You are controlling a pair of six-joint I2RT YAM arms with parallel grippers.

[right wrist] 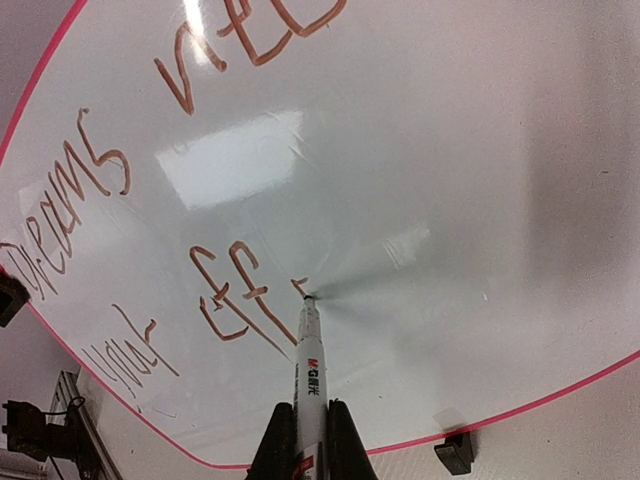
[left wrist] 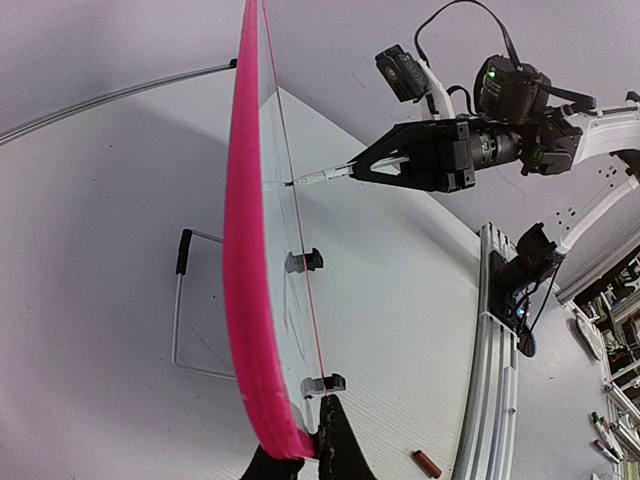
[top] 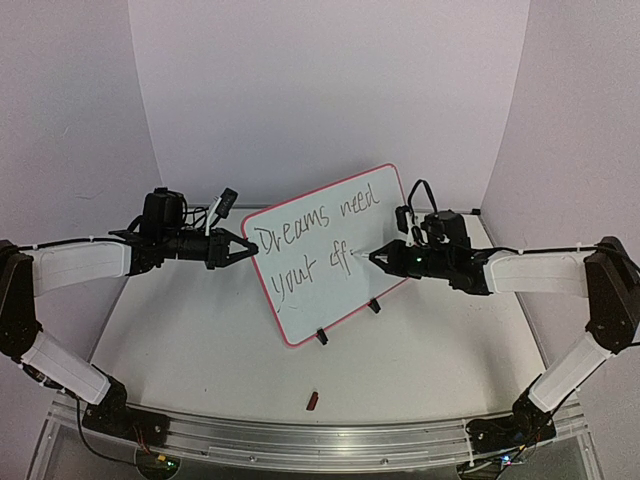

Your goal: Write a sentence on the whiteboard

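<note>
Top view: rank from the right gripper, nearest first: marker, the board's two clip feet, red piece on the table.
1. Marker: held in the right gripper, tip on the whiteboard.
2. Right foot: just bases-side of the gripper.
3. Left foot: further left, at the board's lower corner.
4. Red piece: on the table, by the near edge.

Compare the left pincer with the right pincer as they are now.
The left pincer clamps the pink frame of the whiteboard at its edge; the right pincer clamps a marker. The left pincer meets the board edge-on; the right pincer faces its written side, marker tip touching it after "eff". Both are shut on something.
</note>
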